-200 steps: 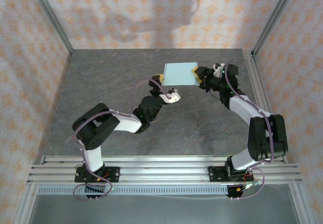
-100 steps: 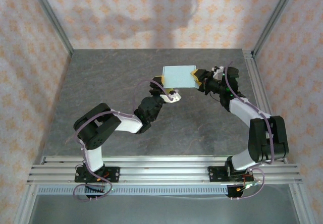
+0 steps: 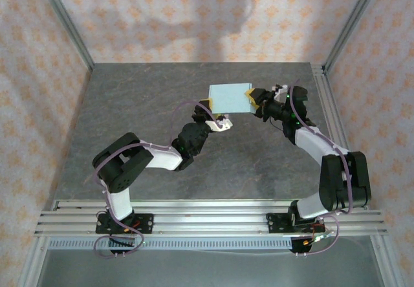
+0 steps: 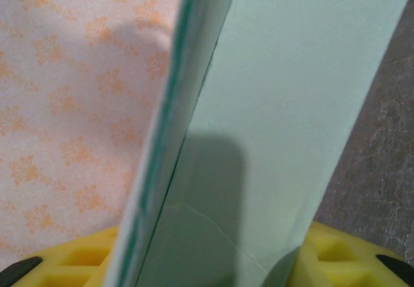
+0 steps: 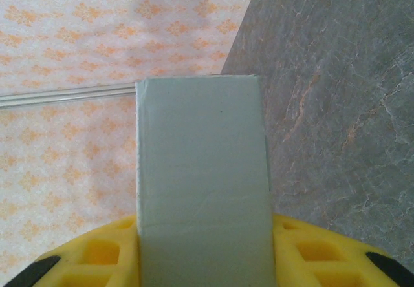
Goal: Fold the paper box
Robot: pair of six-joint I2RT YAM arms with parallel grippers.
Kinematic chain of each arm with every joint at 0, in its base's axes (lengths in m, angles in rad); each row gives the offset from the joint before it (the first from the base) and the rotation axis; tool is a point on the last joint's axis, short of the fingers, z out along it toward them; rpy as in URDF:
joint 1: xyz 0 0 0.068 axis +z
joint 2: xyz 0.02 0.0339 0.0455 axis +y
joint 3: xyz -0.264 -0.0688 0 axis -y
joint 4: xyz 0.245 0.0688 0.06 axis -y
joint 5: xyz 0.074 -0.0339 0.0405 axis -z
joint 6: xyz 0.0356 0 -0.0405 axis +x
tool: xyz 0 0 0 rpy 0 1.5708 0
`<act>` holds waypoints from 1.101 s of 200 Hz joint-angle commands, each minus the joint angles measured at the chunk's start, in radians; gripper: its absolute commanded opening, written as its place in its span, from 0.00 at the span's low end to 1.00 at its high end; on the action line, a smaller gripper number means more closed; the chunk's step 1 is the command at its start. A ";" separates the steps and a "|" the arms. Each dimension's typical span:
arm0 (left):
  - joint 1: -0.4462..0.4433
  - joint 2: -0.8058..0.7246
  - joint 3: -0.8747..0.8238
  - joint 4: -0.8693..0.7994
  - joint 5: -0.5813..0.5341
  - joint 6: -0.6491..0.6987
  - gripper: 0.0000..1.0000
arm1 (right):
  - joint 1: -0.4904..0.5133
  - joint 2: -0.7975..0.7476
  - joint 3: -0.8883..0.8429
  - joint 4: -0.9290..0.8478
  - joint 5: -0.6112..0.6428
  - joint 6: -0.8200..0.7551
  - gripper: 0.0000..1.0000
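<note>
Right tool [image 3: 249, 94] pinches the paper box [image 3: 229, 97]; left tool [image 3: 207, 101] seemingly pinches it too.

All around me are walls [image 3: 39, 106] in pale pink paper with orange floral motifs. A big soft shadow [image 3: 194, 19] lies on the back one, silver posts [image 3: 65, 22] frame the corners, and my dark grey, stone-veined surface [image 3: 142, 99] spreads below.
</note>
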 commanded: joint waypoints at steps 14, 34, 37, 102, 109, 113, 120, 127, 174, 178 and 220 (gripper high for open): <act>0.007 -0.076 0.018 -0.039 -0.019 -0.052 0.41 | -0.003 -0.030 -0.007 0.077 -0.029 0.019 0.36; 0.007 -0.090 0.020 -0.074 -0.015 -0.059 0.39 | -0.003 -0.029 -0.006 0.082 -0.027 0.022 0.38; 0.007 -0.092 0.021 -0.085 -0.016 -0.059 0.38 | -0.003 -0.029 -0.007 0.086 -0.028 0.023 0.38; 0.007 -0.165 0.042 -0.312 -0.018 -0.157 0.28 | -0.005 -0.032 -0.010 0.128 0.013 0.030 0.61; 0.007 -0.175 0.046 -0.354 -0.017 -0.175 0.28 | -0.005 -0.032 -0.011 0.133 0.021 0.031 0.66; 0.007 -0.181 0.046 -0.372 -0.015 -0.190 0.28 | -0.006 -0.032 -0.012 0.138 0.025 0.033 0.68; 0.007 -0.189 0.048 -0.398 -0.014 -0.209 0.28 | -0.010 -0.032 -0.017 0.149 0.034 0.037 0.72; 0.007 -0.199 0.044 -0.422 -0.012 -0.228 0.28 | -0.017 -0.033 -0.024 0.161 0.043 0.044 0.75; 0.016 -0.279 0.093 -0.818 0.038 -0.391 0.30 | -0.098 -0.061 -0.100 0.185 0.107 0.018 0.83; 0.016 -0.286 0.095 -0.847 0.036 -0.405 0.30 | -0.102 -0.071 -0.102 0.163 0.112 -0.007 0.83; 0.052 -0.370 0.141 -1.175 0.099 -0.538 0.31 | -0.113 -0.122 -0.012 -0.275 0.193 -0.426 0.81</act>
